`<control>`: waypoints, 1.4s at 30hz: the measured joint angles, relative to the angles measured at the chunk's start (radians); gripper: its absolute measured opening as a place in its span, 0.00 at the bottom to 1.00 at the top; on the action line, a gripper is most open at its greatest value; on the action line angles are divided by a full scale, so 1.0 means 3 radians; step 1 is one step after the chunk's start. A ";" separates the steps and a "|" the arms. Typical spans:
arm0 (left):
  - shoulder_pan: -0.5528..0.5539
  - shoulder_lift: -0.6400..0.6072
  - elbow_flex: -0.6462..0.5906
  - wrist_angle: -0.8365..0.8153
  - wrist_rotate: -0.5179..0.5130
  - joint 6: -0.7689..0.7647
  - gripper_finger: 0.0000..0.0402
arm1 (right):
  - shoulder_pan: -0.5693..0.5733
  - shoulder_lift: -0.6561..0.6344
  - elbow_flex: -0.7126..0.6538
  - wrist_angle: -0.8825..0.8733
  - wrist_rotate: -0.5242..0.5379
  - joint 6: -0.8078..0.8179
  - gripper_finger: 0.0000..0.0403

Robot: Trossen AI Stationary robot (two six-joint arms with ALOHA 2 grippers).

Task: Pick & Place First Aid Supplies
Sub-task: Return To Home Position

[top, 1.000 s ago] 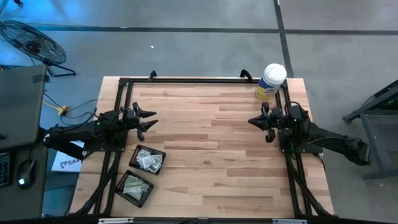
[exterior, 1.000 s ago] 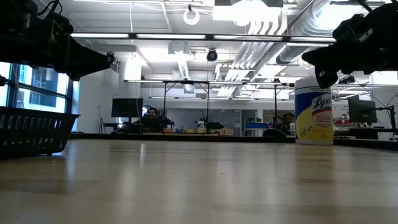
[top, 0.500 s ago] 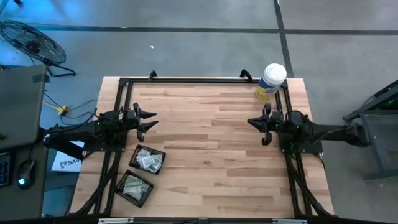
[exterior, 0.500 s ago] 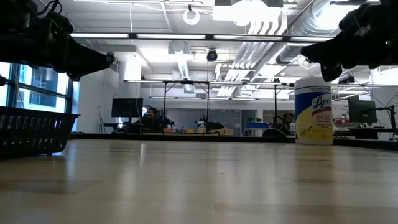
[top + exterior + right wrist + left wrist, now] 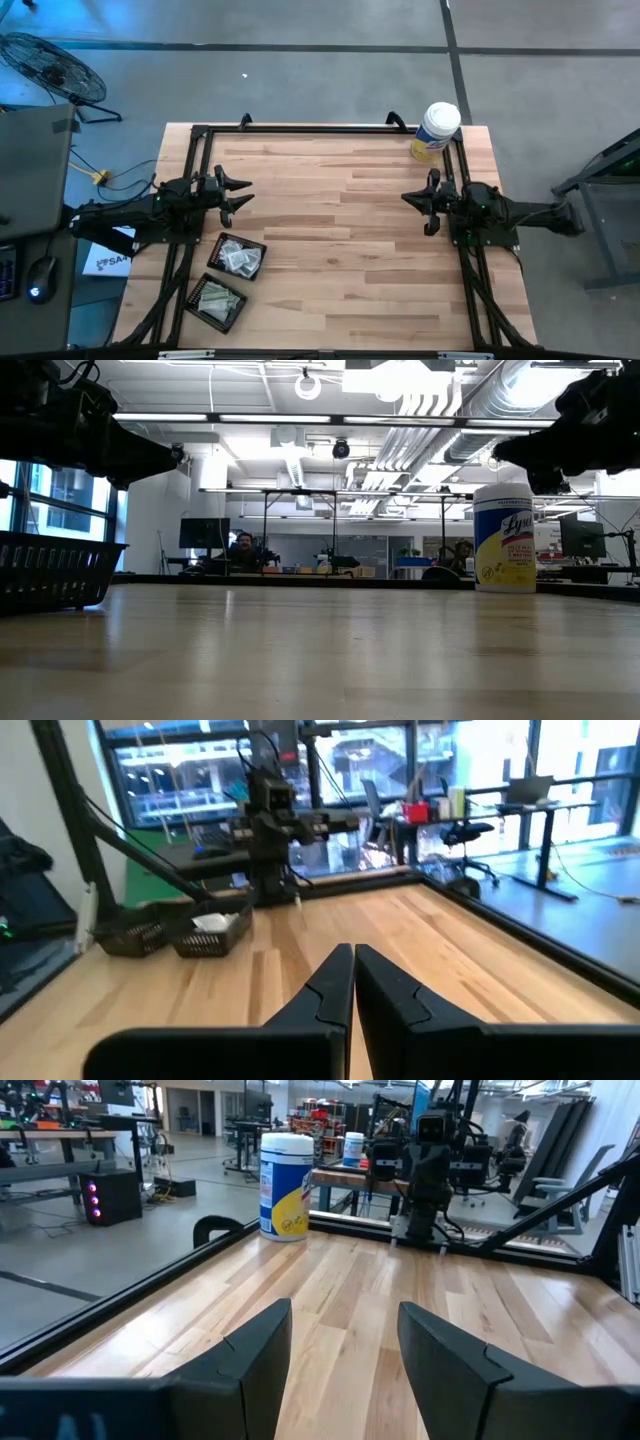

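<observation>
Wood tabletop (image 5: 340, 250), overhead: first aid supplies (image 5: 238, 260) heaped in two black mesh trays (image 5: 246, 242), just beside left hand (image 5: 246, 193), fingers spread, empty. Right hand (image 5: 406, 197), fingers pressed together, well apart across tabletop; left arm nearer.

Two small black mesh trays (image 5: 243, 240) (image 5: 240, 297); flat pale packets (image 5: 240, 260) heaped inside, too jumbled to count; one yellow-labelled white canister (image 5: 436, 131); two dark arms (image 5: 130, 212) (image 5: 520, 213).

bright ceiling lights (image 5: 270, 418); soft glare on table (image 5: 320, 650)
</observation>
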 joint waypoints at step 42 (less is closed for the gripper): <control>0.0000 0.0000 0.0000 0.0003 -0.0005 -0.0001 0.45 | 0.0000 -0.0107 -0.0001 -0.0166 0.0002 -0.0113 0.02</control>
